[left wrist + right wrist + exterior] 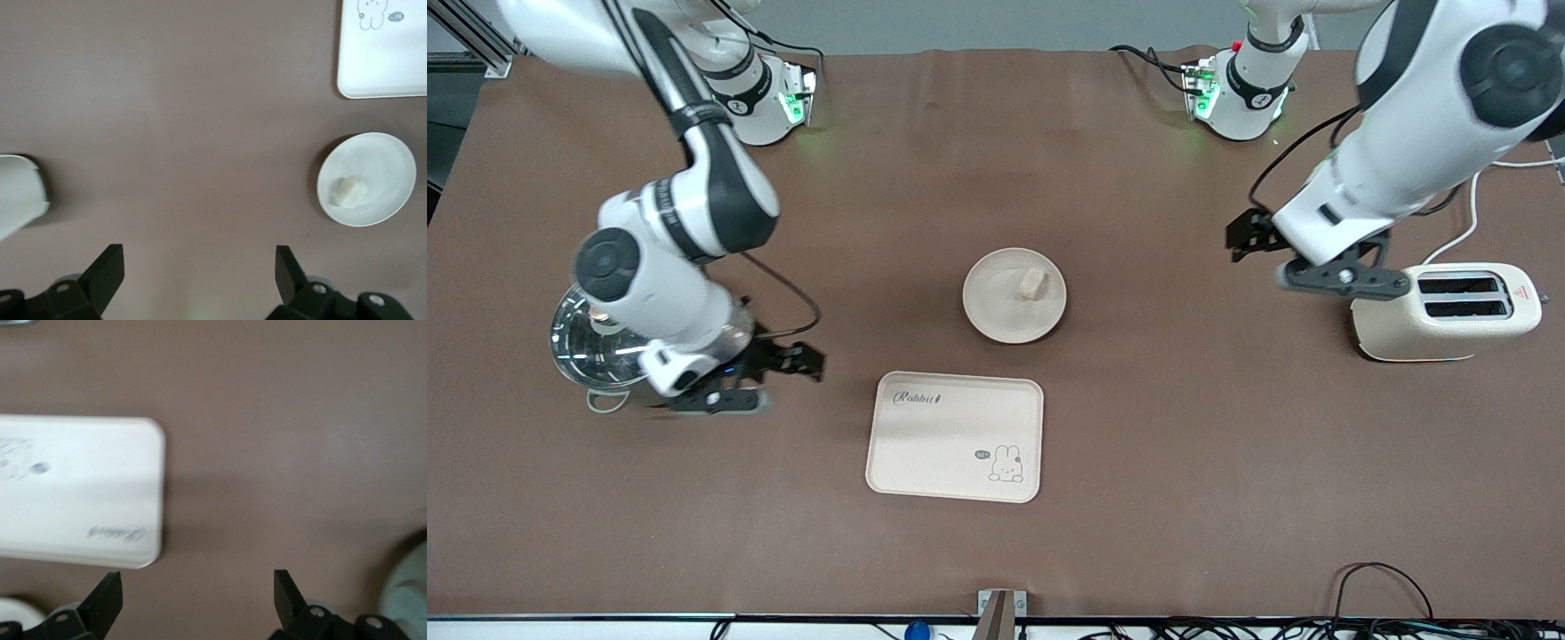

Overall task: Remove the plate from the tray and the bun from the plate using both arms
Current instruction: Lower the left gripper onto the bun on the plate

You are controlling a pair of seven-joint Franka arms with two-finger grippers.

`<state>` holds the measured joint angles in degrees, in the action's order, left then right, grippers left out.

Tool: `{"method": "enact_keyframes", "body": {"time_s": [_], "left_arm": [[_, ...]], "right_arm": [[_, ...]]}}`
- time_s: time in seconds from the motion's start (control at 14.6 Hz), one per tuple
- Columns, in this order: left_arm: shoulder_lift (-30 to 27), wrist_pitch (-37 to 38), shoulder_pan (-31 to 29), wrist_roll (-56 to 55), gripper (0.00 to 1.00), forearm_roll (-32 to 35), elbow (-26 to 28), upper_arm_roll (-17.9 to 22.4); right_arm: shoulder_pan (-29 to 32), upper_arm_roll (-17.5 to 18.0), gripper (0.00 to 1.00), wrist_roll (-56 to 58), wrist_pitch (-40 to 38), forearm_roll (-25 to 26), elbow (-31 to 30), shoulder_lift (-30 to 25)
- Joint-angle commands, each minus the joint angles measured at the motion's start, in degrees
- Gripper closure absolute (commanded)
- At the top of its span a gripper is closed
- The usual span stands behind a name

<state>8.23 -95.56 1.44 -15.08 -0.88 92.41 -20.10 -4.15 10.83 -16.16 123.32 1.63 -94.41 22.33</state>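
Tray (pixel 955 436) bare, bun (pixel 1034 283) on plate (pixel 996 307)

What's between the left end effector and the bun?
Nothing visible. The left end effector hangs open beside the toaster, with bare table between it and the bun, which sits uncovered on the plate.

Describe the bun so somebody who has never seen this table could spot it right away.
Start at the cream-beige rectangular tray with the bunny drawing near the table's middle. Just farther from the front camera sits a round, shallow cream-beige plate, apart from the tray. The small pale oblong bun lies on that plate, the only item on it, far smaller than the cream two-slot toaster toward the left arm's end.
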Motion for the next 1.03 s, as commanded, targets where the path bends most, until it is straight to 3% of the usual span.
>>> {"method": "enact_keyframes", "body": {"time_s": [0.0, 0.14, 0.55, 0.82, 0.96], "left_arm": [[4.4, -3.0, 0.4, -9.3, 0.0, -0.4, -0.8, -4.3], [7.0, -5.5, 4.2, -17.7, 0.0, -0.7, -0.7, -5.0], [15.0, -17.2, 14.8, -40.7, 0.0, 1.4, 1.4, -4.9], [19.7, -21.4, 20.9, -57.2, 0.0, 10.0, 5.1, -4.9], [23.4, -23.3, 22.4, -68.2, 0.01, 14.6, 5.1, -4.9]], "right_arm": [[5.5, 1.5, 0.0, 2.9, -0.8, 4.0, -0.4, -3.9], [9.9, 1.7, 0.0, 9.7, -3.4, 3.6, -4.0, -10.7], [13.9, 1.2, 0.0, 11.8, -19.9, -3.1, -5.3, -26.9], [14.6, 1.1, 0.0, 11.6, -23.3, -3.4, -3.2, -25.7], [16.6, 0.9, 0.0, 11.9, -27.6, -4.1, 1.1, -24.4]]}}
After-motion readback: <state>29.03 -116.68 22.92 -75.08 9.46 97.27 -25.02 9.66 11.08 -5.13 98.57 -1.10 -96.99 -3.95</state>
